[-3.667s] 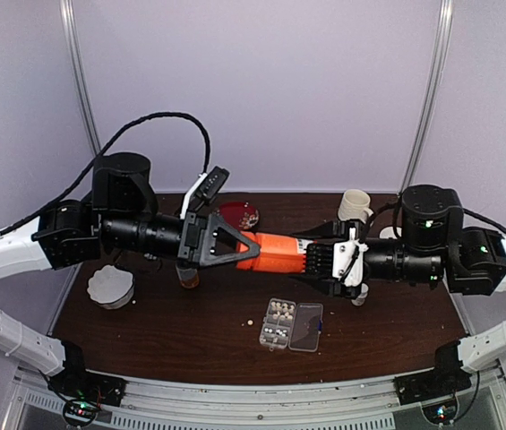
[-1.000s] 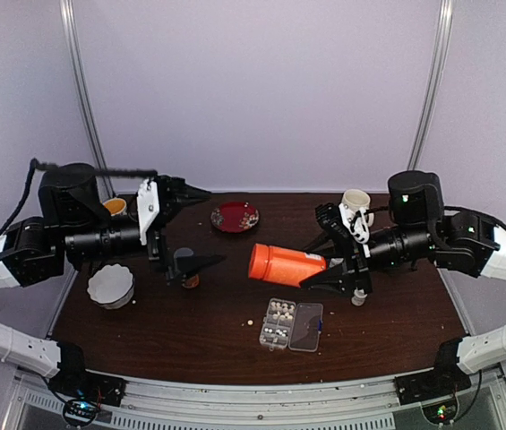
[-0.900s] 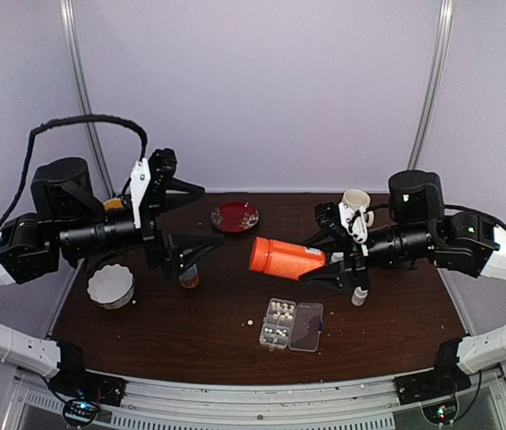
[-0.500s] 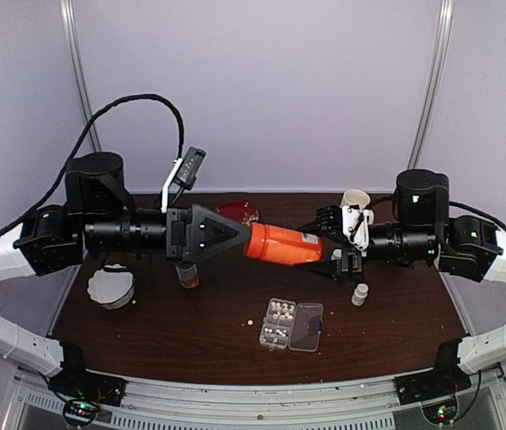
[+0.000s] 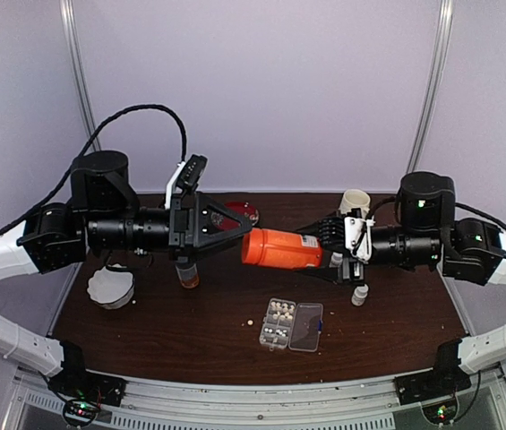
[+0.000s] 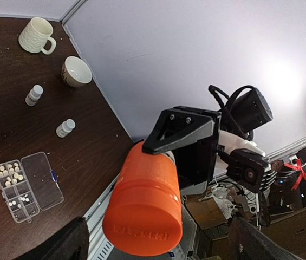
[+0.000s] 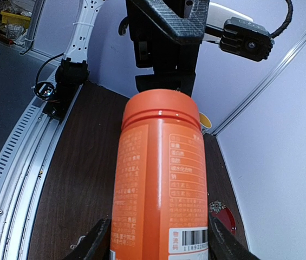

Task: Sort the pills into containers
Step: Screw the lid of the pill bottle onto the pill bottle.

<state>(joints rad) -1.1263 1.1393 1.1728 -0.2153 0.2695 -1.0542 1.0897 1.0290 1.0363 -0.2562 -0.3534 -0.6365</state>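
**A:** What are the two arms doing?

**B:** In the overhead view, the right gripper (image 5: 330,249) is clamped on the body of an orange bottle (image 5: 279,249). It holds the bottle sideways in the air above the dark table (image 5: 145,331), with the cap (image 6: 142,225) pointing to nine o'clock.

**A:** And the left one?

**B:** The left gripper (image 5: 240,231) meets the bottle at the cap end and holds nothing. Its fingers (image 6: 60,250) are spread wide, one on each side of the cap. The left wrist view shows a clear gap on both sides.

**A:** Where are the pills?

**B:** The pills (image 5: 277,315) lie in the compartments (image 6: 5,190) of a clear organiser box (image 5: 269,339). The box sits on the table at about six o'clock from the bottle. Its lid (image 5: 307,327) lies open and flat at the box's three o'clock side. Some compartments hold several whitish pellets. One loose pill (image 5: 251,322) rests on the table at nine o'clock, just beside the box.
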